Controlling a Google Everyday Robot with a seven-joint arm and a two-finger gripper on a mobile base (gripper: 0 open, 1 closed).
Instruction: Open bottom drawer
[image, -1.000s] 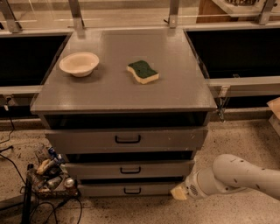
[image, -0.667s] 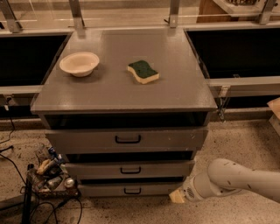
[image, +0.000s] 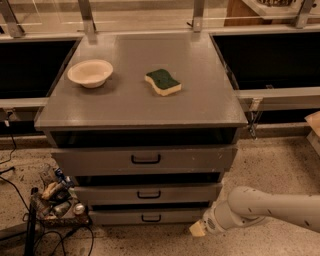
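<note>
The bottom drawer (image: 150, 216) is the slimmest grey front at the foot of the grey cabinet, with a small black bar handle (image: 150, 218) at its middle. It looks pushed in, about flush with the fronts above. My gripper (image: 198, 229) sits low near the floor, just off the drawer's right end and well right of the handle. Only a pale yellowish tip shows at the end of the white arm (image: 270, 207), which comes in from the right.
Above are a mid-sized drawer (image: 149, 193) and a tall top drawer (image: 145, 159). A cream bowl (image: 90, 73) and a green-and-yellow sponge (image: 163, 82) lie on the cabinet top. A small rack of clutter (image: 56, 200) and cables stand on the floor at the left.
The arm and gripper have moved down, and slightly left in the picture. The drawers have not moved.
</note>
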